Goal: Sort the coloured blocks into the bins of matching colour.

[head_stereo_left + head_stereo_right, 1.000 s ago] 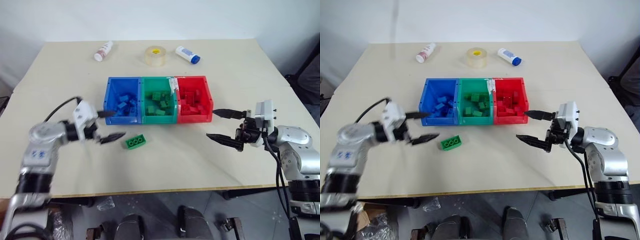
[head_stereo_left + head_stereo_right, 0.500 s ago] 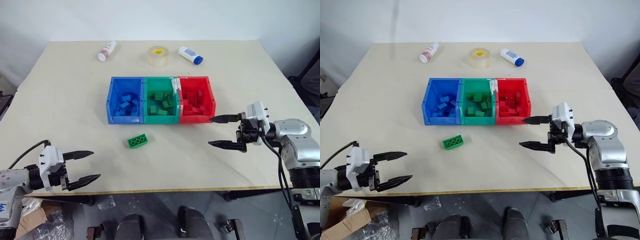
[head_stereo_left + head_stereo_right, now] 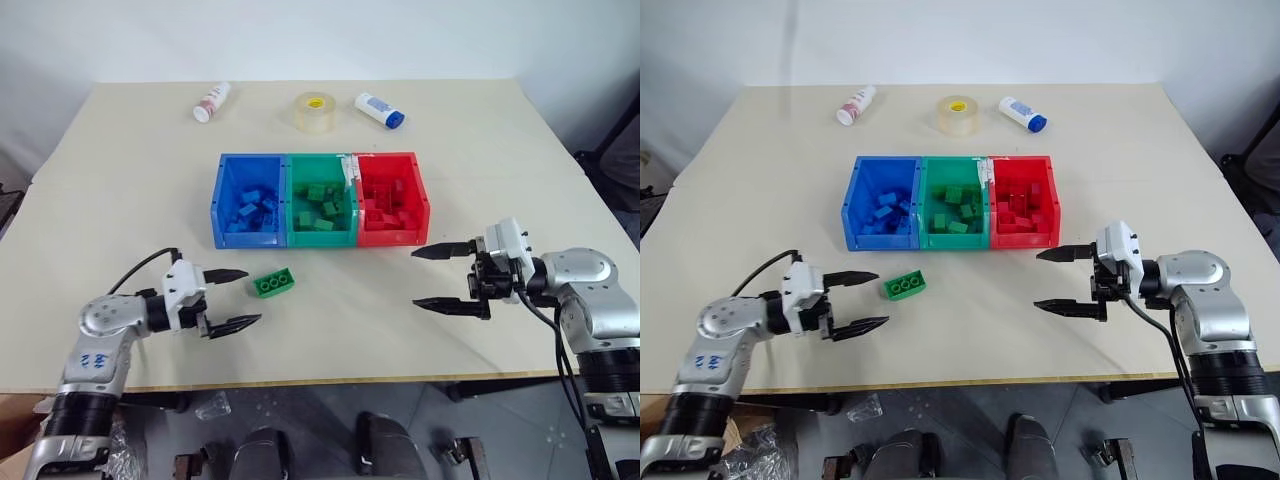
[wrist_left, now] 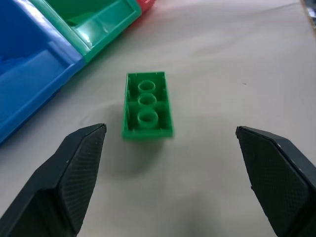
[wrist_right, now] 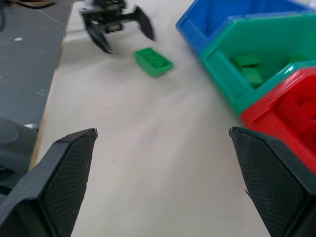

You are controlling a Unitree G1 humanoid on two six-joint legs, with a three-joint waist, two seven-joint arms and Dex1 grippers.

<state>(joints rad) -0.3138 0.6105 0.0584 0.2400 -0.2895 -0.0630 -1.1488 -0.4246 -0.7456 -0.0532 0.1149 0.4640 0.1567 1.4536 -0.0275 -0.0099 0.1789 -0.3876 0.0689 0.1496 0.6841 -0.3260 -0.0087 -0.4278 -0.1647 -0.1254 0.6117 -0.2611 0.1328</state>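
Both arms reach forward, forearms bent inward so the two grippers face each other. The left gripper (image 3: 229,298) holds its black fingers spread wide with nothing between them, pointing toward the right gripper (image 3: 444,277), whose fingers also stand wide apart and bare.

Beige table (image 3: 480,160) with joined bins (image 3: 320,238), green brick (image 3: 273,283), tape roll (image 3: 314,110), two bottles (image 3: 209,102).

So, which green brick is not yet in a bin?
The long green brick, lying alone on the table before the bins; other green bricks are inside.
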